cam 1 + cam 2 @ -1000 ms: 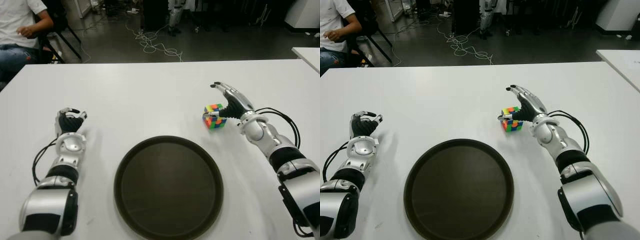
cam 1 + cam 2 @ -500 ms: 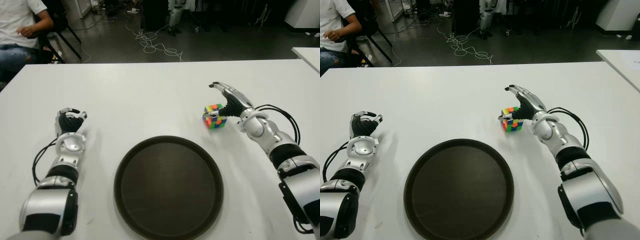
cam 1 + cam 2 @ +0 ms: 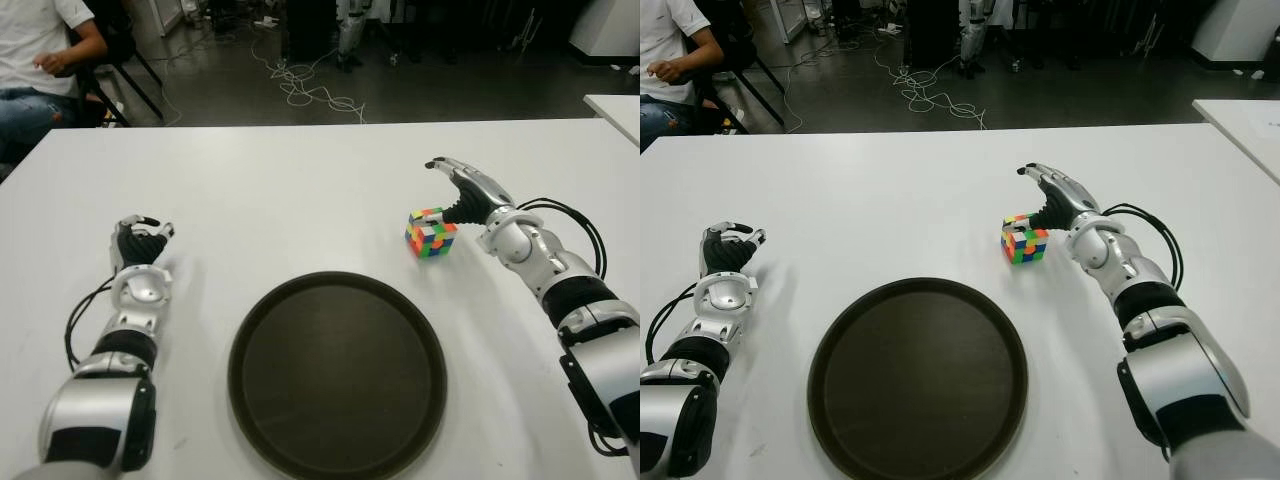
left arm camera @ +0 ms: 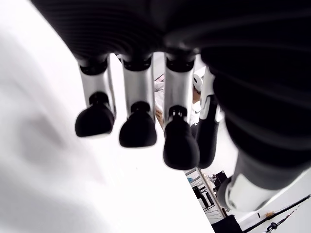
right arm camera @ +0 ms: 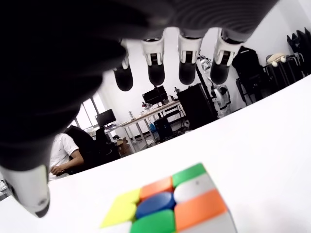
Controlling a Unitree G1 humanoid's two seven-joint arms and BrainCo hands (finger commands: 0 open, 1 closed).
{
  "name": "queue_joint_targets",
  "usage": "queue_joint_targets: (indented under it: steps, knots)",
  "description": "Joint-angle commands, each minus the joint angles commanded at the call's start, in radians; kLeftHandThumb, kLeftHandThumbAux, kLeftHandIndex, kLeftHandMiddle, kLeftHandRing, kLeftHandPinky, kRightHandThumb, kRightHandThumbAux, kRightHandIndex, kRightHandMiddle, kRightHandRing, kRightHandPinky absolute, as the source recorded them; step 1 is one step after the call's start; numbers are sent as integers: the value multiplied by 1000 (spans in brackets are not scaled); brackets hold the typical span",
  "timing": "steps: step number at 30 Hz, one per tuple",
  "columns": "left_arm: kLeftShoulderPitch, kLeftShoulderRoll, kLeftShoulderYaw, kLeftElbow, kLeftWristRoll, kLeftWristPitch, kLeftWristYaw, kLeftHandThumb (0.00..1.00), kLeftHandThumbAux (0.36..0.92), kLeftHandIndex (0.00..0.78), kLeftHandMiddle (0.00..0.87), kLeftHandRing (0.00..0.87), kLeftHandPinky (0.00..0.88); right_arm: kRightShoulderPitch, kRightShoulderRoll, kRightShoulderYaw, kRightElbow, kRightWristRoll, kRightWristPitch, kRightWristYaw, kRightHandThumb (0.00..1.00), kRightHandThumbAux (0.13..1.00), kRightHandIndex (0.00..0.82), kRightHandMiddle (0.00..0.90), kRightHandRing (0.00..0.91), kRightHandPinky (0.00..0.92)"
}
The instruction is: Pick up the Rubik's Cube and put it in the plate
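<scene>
The plate [image 3: 337, 375] lay empty nearest the robot; beyond it the Rubik's Cube [image 3: 430, 232] sat on the table [image 3: 300, 190], not yet grasped. The right hand [image 3: 470, 195], fingers spread, had drawn slightly back from it. The left hand [image 3: 138, 243] was curled, empty

I'm looking into a robotics lab: loose white cables [image 3: 305, 88] on the dark floor, a seated person [image 3: 45, 60], desks with monitors [image 5: 108, 117]
</scene>
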State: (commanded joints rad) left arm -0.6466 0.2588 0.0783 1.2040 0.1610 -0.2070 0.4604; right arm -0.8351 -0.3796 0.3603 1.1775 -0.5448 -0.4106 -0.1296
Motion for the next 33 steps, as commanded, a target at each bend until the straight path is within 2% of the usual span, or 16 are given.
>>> queue_joint_targets:
  steps: [14, 33]
  knots:
    - [-4, 1, -2, 5, 3, 15, 4, 712, 700, 442, 805, 809, 802, 3, 11, 4, -1, 2, 27, 34, 0, 608, 18, 26, 49, 54]
    - [2, 5, -5, 0, 5, -11, -16, 712, 701, 442, 809, 814, 805, 0, 34, 61, 1, -25, 93, 115, 0, 618, 15, 24, 20, 10]
